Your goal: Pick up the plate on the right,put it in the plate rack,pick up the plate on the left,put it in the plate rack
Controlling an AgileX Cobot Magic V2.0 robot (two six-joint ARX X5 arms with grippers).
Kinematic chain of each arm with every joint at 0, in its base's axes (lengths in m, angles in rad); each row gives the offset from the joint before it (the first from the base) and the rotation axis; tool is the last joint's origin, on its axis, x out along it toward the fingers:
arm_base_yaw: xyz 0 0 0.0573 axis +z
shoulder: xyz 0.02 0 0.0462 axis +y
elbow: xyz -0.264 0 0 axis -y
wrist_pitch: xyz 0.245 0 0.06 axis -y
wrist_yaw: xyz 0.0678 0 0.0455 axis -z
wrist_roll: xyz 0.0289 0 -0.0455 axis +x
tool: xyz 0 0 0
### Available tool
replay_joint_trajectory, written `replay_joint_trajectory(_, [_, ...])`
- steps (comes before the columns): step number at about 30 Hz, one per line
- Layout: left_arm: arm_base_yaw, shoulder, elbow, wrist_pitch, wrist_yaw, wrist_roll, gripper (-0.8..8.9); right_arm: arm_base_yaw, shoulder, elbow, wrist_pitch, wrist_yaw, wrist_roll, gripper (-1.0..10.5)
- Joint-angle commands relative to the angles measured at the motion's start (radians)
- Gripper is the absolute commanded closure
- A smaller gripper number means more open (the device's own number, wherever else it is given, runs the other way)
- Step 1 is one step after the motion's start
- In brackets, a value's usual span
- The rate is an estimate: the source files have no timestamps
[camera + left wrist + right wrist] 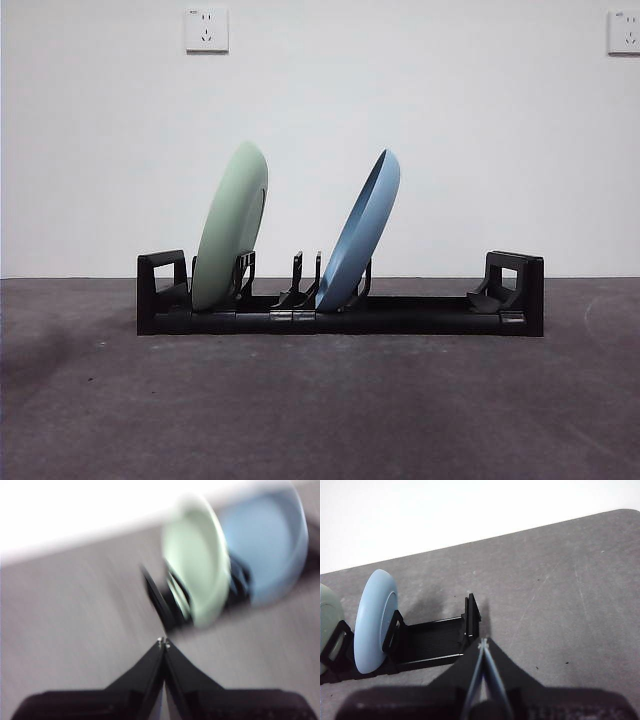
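The long black plate rack (pixel 420 315) lies across the dark table. A pale green plate (pixel 232 225) stands on edge in its left slots, leaning right. A blue plate (pixel 362 228) stands on edge in the middle slots, also leaning right. Neither arm shows in the front view. My left gripper (pixel 163 641) is shut and empty, off the rack's green-plate end; its view is blurred but shows the green plate (pixel 197 572) and blue plate (pixel 267 550). My right gripper (pixel 483 643) is shut and empty, just off the rack's other end (pixel 471 616), with the blue plate (pixel 374 621) in view.
A white wall stands behind the table with two sockets, one (pixel 206 30) at upper left and one (pixel 624 32) at upper right. The rack's right portion (pixel 440 305) holds no plate.
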Motion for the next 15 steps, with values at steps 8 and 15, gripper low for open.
replay_joint_trajectory(8, [0.196,-0.214,-0.367,0.349,0.046,0.011,8.16,0.002,-0.001,-0.004,0.005,0.003,0.010,9.5])
replay_joint_trajectory(15, [0.234,-0.320,-0.544,0.356,0.043,-0.011,8.16,0.002,-0.001,-0.004,0.005,0.003,0.010,9.5])
